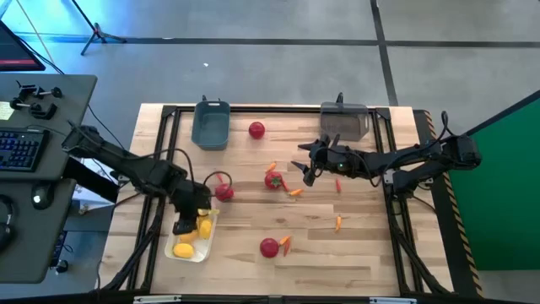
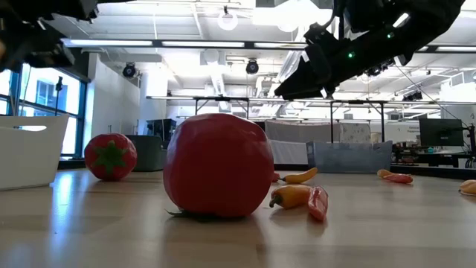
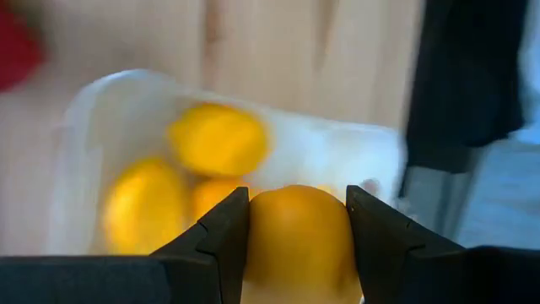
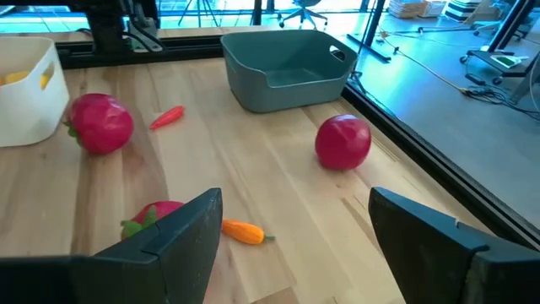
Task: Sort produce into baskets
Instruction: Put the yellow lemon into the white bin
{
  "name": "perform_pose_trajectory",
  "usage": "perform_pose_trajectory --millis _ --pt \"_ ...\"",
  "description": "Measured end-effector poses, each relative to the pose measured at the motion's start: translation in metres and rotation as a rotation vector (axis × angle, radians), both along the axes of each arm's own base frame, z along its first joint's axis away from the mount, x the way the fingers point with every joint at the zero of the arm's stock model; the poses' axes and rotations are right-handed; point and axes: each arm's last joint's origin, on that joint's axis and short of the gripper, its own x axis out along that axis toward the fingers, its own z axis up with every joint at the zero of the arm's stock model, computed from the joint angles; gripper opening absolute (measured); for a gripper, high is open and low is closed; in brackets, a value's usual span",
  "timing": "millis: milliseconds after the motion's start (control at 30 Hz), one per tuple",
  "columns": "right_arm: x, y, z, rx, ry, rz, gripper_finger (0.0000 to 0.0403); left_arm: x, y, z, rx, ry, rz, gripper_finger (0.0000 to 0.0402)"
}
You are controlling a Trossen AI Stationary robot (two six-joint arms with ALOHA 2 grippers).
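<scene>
My left gripper (image 1: 187,221) is shut on a yellow-orange lemon (image 3: 297,241), just above the white tray (image 1: 199,252) at the table's near left. The tray holds several more lemons (image 3: 218,139). My right gripper (image 1: 305,165) is open and empty, above the table's middle. It is just right of a red tomato (image 1: 273,179), which also shows in the right wrist view (image 4: 156,215). Other tomatoes (image 1: 256,129) (image 1: 224,192) (image 1: 269,247) and small orange peppers (image 1: 294,192) (image 1: 338,223) lie loose on the wood. My left gripper pinches the lemon between its two fingers, one finger (image 3: 221,232) on each of its opposite sides (image 3: 257,228). The fingers slant down from above. The lemon is lifted clear above the lemons lying in the tray.
A dark blue-grey bin (image 1: 210,124) stands at the far left of the table and a translucent grey bin (image 1: 344,121) at the far right. In the low view a large tomato (image 2: 216,165) stands close by, with peppers (image 2: 294,196) beside it. A black frame edges the table.
</scene>
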Motion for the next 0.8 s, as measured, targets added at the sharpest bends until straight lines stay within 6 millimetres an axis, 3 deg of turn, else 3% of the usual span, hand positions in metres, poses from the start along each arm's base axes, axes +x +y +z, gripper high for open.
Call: perform_pose_trajectory --millis 267,800 --pt "0.000 -0.003 0.000 0.001 0.002 -0.008 0.0288 0.009 -0.019 0.002 -0.166 -0.088 0.031 0.0143" --pt "-0.001 -0.003 -0.002 0.003 0.022 -0.008 0.0288 0.016 -0.038 -0.021 -0.133 0.045 0.002 0.0152"
